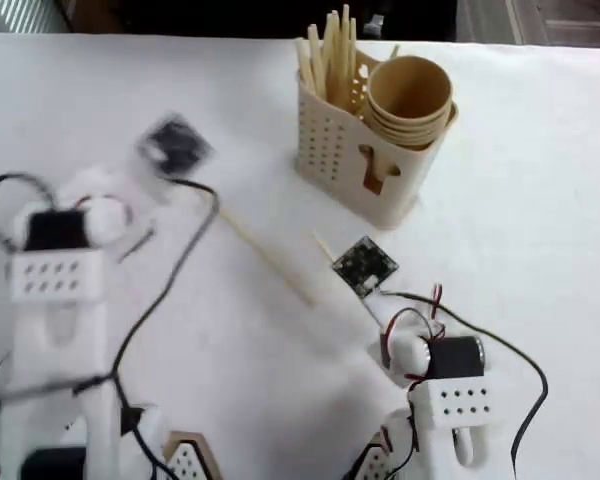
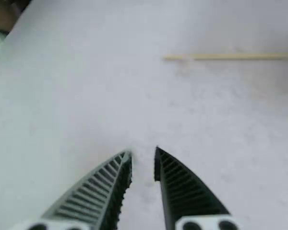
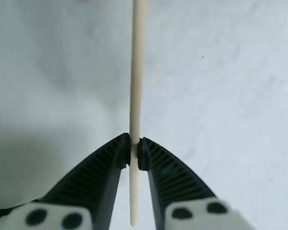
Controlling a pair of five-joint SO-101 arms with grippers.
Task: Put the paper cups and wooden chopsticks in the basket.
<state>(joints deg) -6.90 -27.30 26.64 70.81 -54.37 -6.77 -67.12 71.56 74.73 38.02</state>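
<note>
Clock dirs read on the high view, 12 = far table edge.

Nearest: the right gripper (image 3: 133, 151) is clamped on the held chopstick (image 3: 137, 72) close to one end. Most of the stick juts out past the tips over the table (image 1: 540, 200). From above its long axis runs approx 11-to-5, free end toward 11.

The left gripper (image 2: 143, 163) is off toward 9 o'clock. Its jaws stand a little apart w/ nothing between them, low over bare table.

Mid-table: the loose chopstick (image 1: 270, 260) lies flat between the two arms, long axis approx 10-to-4. In the left wrist view it lies crosswise ahead of that gripper's tips, apart from them.

Far: the basket (image 1: 345, 160) stands upright. A stack of paper cups (image 1: 410, 95) is in its 3 o'clock side and the standing chopsticks (image 1: 330, 50) in its 9 o'clock side.

Key relation: the basket is at approx 12 o'clock from the right gripper, and the held stick points approx 11, so it's nearly aimed at the chopstick side.

My read: the next move is to lift, tip the stick toward upright and let go over the 9 o'clock side. The long overhang could catch the rim or the sticks in there.

The loose stick prob. suits the left arm, but it lies along the line those jaws close on, so they need about a quarter turn for a pinch across. Its 4 o'clock end is close to the right arm, though.
</note>
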